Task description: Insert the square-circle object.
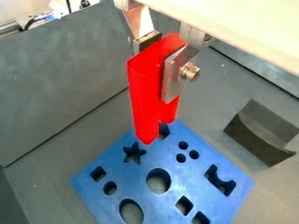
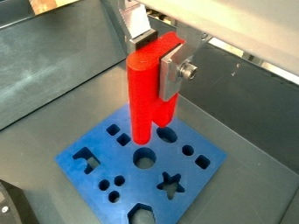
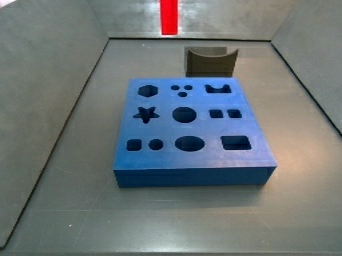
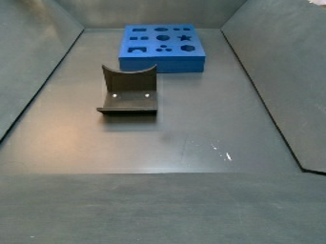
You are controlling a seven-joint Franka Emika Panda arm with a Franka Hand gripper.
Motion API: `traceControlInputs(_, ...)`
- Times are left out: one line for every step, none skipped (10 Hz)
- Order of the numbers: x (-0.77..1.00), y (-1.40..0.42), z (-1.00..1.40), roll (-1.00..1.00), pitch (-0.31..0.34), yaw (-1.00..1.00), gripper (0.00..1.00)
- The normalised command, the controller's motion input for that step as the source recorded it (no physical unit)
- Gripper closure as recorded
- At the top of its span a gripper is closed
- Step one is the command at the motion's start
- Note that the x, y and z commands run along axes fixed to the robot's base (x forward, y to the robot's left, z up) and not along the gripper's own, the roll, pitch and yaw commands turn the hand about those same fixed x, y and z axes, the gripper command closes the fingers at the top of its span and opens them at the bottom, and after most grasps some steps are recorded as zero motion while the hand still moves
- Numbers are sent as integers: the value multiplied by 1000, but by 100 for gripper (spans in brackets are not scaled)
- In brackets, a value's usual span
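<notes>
Above the blue block, the gripper clamps the square-circle object upright, its lower end clear of the holes in both wrist views. Best practice, I judge: square the peg over its matching double hole, then descend slowly without tilting.

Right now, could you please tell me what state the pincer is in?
Pincer: closed on the red square-circle object, held upright above the blue block in both wrist views.
</notes>
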Motion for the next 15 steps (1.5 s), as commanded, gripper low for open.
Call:
traceControlInputs(-169,0,-114,0,0,-100,100)
traceControlInputs(-57,-180,-357,0,-11,-880,100)
traceControlInputs(0,-51,-403,0,-39,-1000,100)
traceControlInputs(0,-51,-397,0,-43,-1000,100)
traceControlInputs(0,-49,-394,0,-44,-1000,100)
traceControlInputs(0,-40,-391,0,-47,-1000,100)
traceControlInputs(0,-34,-394,0,-50,-1000,100)
traceControlInputs(-51,-306,-391,-20,-221,-857,100)
traceControlInputs(-49,-651,-329,-9,-167,-569,100)
traceControlInputs(-74,-711,-351,-16,-157,-503,100)
traceControlInputs(-34,-617,-314,-4,-174,-609,100)
traceControlInputs(0,-243,-134,0,-44,-977,100)
traceControlInputs(0,-209,-140,0,-36,-1000,100)
traceControlInputs(0,-174,-154,0,-11,-1000,100)
traceControlInputs(0,-89,-211,0,0,-1000,100)
